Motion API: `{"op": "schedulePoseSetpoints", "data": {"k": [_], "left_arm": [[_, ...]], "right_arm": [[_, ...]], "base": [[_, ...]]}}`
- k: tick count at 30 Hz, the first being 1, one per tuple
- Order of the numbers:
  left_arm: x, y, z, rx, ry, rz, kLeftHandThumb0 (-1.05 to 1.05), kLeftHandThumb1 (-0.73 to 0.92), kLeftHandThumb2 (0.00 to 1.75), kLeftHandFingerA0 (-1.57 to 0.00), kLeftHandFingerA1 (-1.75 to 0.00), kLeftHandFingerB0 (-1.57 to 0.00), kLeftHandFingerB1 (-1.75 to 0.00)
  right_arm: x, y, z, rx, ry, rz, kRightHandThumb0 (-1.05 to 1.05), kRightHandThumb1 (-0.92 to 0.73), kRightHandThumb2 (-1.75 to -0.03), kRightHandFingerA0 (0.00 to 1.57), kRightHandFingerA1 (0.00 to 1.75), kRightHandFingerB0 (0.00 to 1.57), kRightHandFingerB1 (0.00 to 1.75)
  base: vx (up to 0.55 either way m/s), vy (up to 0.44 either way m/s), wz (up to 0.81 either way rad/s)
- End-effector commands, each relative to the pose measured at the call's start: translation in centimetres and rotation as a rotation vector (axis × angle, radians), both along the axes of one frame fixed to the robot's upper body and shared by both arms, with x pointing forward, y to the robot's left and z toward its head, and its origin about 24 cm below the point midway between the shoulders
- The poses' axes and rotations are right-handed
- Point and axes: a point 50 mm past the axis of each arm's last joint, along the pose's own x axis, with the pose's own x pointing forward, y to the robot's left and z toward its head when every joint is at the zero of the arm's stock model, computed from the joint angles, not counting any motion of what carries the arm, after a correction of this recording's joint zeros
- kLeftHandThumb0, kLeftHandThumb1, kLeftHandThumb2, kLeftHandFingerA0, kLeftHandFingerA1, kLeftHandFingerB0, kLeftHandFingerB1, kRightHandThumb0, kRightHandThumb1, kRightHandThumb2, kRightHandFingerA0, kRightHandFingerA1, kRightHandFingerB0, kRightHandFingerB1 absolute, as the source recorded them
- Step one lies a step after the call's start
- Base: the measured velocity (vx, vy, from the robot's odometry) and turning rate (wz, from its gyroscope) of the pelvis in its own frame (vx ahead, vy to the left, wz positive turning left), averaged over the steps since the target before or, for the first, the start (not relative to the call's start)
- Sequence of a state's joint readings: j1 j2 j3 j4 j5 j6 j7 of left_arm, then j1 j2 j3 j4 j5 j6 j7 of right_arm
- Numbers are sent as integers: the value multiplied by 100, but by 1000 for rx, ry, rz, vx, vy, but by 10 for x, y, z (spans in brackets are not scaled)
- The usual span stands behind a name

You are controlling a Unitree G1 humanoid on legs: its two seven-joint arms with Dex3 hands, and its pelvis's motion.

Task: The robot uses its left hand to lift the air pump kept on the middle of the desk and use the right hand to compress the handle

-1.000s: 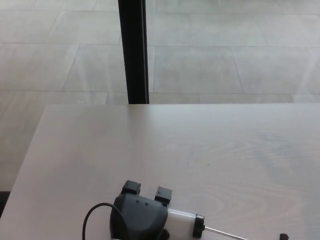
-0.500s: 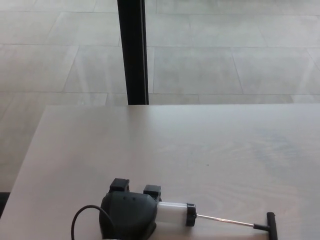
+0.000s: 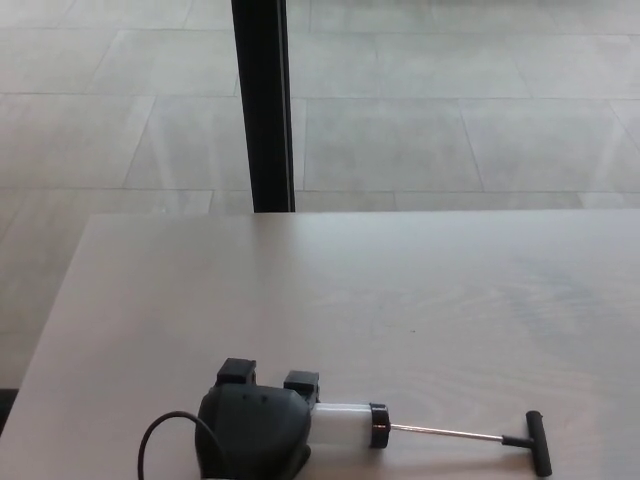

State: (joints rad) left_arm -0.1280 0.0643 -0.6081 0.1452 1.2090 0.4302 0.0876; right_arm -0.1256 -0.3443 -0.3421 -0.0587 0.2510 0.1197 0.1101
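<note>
Pump at the near edge of the desk

Air pump [image 3: 345, 424] sideways at desk [image 3: 400, 290], left hand [image 3: 255, 435] at its left end, handle [image 3: 538, 442] right, post [image 3: 262, 105] far behind.

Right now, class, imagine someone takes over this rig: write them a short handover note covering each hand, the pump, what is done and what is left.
Left hand: shut on the air pump, gripping the left end of its clear barrel, near the desk's front edge.
Right hand: not in view.
Pump: lies sideways, thin rod out to the right, handle fully extended. Whether it is off the desk cannot be told.
Done: left-hand grasp.
Left: bring the right hand to the handle and push it in.
</note>
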Motion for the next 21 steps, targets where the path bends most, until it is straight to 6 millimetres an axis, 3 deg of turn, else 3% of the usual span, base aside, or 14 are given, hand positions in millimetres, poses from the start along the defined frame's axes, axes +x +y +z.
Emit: {"op": "schedulePoseSetpoints", "data": {"k": [1,2,5,6,7,8,9,12,17,18,21], "left_arm": [[-24,12,-40,-99,218,4,-27,78,75,-80,-155,-72,-92],[-23,13,-39,-129,208,-3,-25,78,78,-78,-174,-70,-124],[-20,16,-35,-213,179,-6,-23,73,86,-81,-175,-71,-129],[-17,17,-31,-223,168,-9,-21,69,86,-80,-175,-73,-115],[-14,19,-26,-240,139,-27,-19,66,90,-81,-175,-75,-124],[-10,19,-19,-275,112,-40,-16,59,97,-81,-175,-69,-153],[-7,19,-14,-327,86,-43,-13,56,104,-83,-175,-72,-157],[-2,19,-4,-392,74,-39,-20,62,108,-79,-175,-69,-160],[13,17,22,-463,-30,-45,-18,54,117,-85,-175,-65,-172],[16,18,26,-481,-39,-41,-18,53,122,-83,-175,-69,-162],[23,21,34,-478,-80,-39,-15,54,122,-86,-175,-74,-160]], "right_arm": [[1,0,-2,21,10,-12,-59,-83,-65,62,76,65,44],[2,0,-2,22,17,-9,-59,-84,-65,61,74,63,43],[4,0,-2,27,34,-6,-59,-83,-65,61,73,61,44],[5,1,-1,29,38,-5,-58,-84,-65,61,72,58,44],[7,2,-1,21,50,-4,-59,-85,-65,61,71,56,43],[8,2,-2,10,78,4,-64,-87,-67,55,60,49,40],[9,2,-3,22,98,16,-64,-88,-66,53,60,47,39],[9,5,-7,21,127,58,-65,-91,-67,45,57,39,38],[14,19,-12,-20,167,73,-70,-92,-70,42,47,33,35],[15,21,-13,-26,169,77,-73,-92,-71,39,45,31,35],[21,27,-15,-37,178,82,-81,-92,-76,30,42,25,33]], "base": [[0,0,0],[0,0,0],[0,0,0],[0,0,0],[0,0,0],[0,0,0],[0,0,0],[0,0,0],[0,0,0],[0,0,0],[0,0,0]]}}
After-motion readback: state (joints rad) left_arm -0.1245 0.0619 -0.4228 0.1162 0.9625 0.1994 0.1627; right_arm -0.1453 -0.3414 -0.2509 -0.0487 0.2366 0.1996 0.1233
